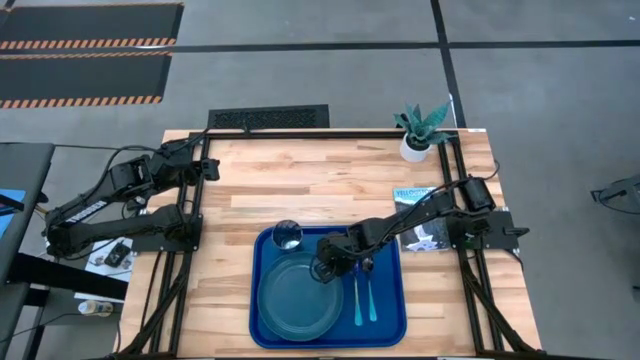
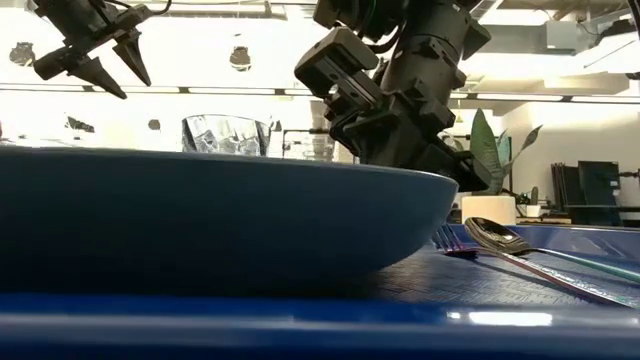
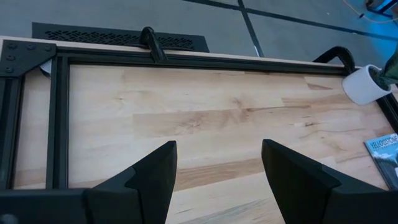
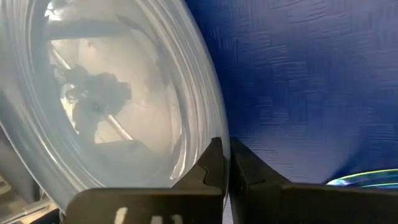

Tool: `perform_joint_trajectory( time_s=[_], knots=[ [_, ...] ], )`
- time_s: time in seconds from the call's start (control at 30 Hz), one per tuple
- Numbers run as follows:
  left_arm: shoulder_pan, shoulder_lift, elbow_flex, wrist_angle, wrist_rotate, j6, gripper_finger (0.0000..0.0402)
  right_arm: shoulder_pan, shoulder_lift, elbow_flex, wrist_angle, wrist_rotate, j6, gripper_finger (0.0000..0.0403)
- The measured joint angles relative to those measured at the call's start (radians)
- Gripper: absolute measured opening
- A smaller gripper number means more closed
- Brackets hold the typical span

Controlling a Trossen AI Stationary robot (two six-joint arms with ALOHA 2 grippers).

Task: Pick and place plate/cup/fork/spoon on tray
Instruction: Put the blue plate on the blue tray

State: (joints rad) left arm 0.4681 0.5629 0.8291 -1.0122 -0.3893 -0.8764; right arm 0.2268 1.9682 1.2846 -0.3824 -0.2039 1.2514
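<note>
Seen from above, the large bright blue rectangular plastic tray (image 1: 385,320) sits at the six o'clock edge of the light wooden table (image 1: 300,190); the round teal-blue dinner plate (image 1: 298,297) lies in the tray's nine o'clock half; the small clear greyish glass tumbler (image 1: 287,234) stands in the tray's corner near eleven o'clock, just beside the plate's rim; the slim fork (image 1: 357,300) with silver tines and light blue handle and the slim spoon (image 1: 370,297) with silver oval bowl lie side by side at three o'clock of the plate, both on the tray.

The right gripper (image 1: 330,262) hangs over the plate's one o'clock rim; in the right wrist view its fingers (image 4: 214,165) look pressed together at the tips beside the plate edge, and whether a sliver of rim sits between them is not clear. The left gripper (image 3: 217,165) waits raised over bare wood at ten o'clock, jaws spread and holding nothing.

All four items appear to rest on the tray, so the step in hand is likely the release and withdrawal from the plate; doing it well means opening fully before moving, then rising straight up so the rim is not dragged toward the tumbler or the cutlery.
</note>
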Motion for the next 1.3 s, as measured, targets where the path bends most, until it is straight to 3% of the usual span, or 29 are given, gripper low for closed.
perform_joint_trajectory(
  time_s=[1.03,1.3],
  knots=[
    [0.0,0.0,0.0,0.0,-0.003,-0.001,0.0222,-0.002,0.038,0.002,0.019,0.001,0.031,0.0019],
    [0.0,0.0,0.0,0.0,-0.003,0.0,0.0222,0.002,0.038,0.001,0.018,0.017,0.032,0.0036]
  ],
)
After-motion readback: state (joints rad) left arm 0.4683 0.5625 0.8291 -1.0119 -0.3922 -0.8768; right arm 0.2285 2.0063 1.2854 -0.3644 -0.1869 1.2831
